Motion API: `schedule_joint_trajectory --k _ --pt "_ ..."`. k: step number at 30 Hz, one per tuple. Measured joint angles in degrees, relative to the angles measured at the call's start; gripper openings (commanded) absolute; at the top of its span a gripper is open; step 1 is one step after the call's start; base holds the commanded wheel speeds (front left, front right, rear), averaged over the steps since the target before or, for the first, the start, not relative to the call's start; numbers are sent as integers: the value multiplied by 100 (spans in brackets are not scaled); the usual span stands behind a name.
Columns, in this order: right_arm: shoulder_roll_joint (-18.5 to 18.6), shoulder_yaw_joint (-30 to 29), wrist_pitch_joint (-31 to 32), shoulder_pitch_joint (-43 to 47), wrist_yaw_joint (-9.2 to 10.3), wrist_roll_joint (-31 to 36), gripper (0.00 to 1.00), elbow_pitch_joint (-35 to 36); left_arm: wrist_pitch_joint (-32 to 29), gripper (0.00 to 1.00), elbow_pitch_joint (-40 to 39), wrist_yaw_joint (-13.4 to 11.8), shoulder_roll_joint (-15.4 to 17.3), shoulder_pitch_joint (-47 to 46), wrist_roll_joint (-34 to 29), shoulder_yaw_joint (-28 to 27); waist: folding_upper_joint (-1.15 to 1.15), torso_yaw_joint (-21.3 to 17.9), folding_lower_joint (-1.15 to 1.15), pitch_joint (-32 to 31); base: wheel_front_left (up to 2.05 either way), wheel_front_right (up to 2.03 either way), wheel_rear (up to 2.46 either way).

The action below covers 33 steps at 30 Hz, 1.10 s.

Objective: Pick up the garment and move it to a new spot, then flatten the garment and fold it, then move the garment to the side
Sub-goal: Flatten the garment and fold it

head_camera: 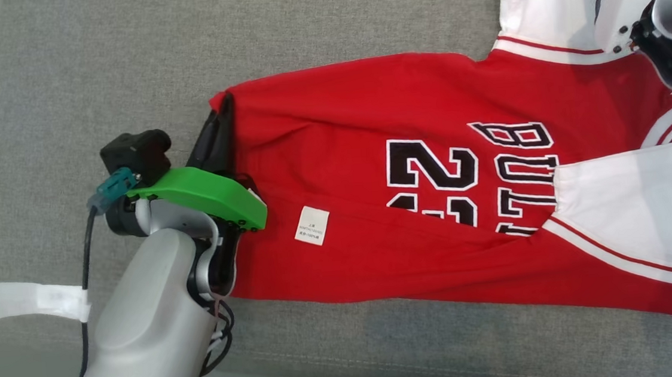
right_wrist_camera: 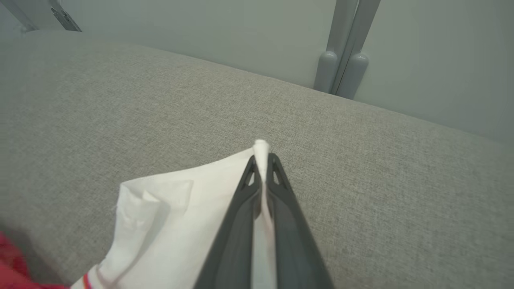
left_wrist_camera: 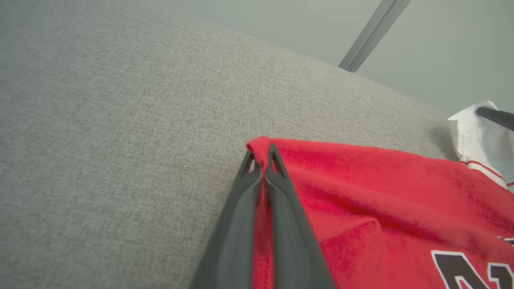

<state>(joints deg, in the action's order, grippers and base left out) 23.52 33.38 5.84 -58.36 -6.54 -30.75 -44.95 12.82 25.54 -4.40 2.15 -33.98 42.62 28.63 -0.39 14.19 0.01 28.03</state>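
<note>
Garment: a red jersey-style garment (head_camera: 366, 120) with white sleeves lies spread on the grey fabric surface (head_camera: 121, 49). Its length runs left to right in the head view, and it is mostly flat with a soft crease along its middle.
Markings: black, white-edged lettering (head_camera: 466, 172) sits on the red body, partly tucked under a fold. A small white care label (head_camera: 312, 225) lies on the red cloth near the left end.
Left tool (left_wrist_camera: 263, 154): the two dark fingers are pressed together on the far left corner of the red hem, and a small nub of red cloth pokes out past the tips.
Left arm: the pale forearm (head_camera: 149, 335) rises from the lower left of the head view, carrying a green bracket (head_camera: 204, 196) and a small black camera (head_camera: 138, 150) at the wrist. A black cable (head_camera: 84, 262) runs alongside it.
Right tool (right_wrist_camera: 262, 160): clamped on the edge of the far white sleeve (right_wrist_camera: 180, 208), with white cloth pinched between the fingers and a fold standing just beyond the tips.
Right arm: the pale wrist (head_camera: 639, 3) hangs over that sleeve at the upper right of the head view.
Near white sleeve (head_camera: 638, 212): red-striped, lying over the red body at the right.
Surroundings: a strip of white tape (head_camera: 27, 299) lies left of the left arm, reaching the cable and well apart from the garment. Grey posts (right_wrist_camera: 341, 60) stand against a pale wall behind the surface.
</note>
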Motion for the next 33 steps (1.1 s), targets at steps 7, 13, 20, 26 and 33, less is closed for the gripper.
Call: schedule_joint_trajectory --k 7,13,20,26,33 --pt "-12 0 -902 645 -2 -62 0 149 43 0 218 1 313 8 -19 -65 0 -226 -1 -339 0 0 0" --pt "-78 -68 -1738 1243 -46 -163 0 364 -78 0 433 85 578 176 -62 87 0 -411 -1 -717 0 0 0" --pt "-242 -171 -2120 1889 -51 -339 0 643 -226 0 600 90 710 549 -53 107 0 -649 -1 -1186 0 0 0" --pt "-352 -287 -2085 2456 -51 -414 0 914 -270 0 649 90 782 888 -18 105 0 -883 -1 -1539 0 0 0" --pt "-391 -470 -2082 3227 -43 -535 0 1150 -269 0 543 85 781 1393 215 56 0 -1139 -1 -1870 0 0 0"
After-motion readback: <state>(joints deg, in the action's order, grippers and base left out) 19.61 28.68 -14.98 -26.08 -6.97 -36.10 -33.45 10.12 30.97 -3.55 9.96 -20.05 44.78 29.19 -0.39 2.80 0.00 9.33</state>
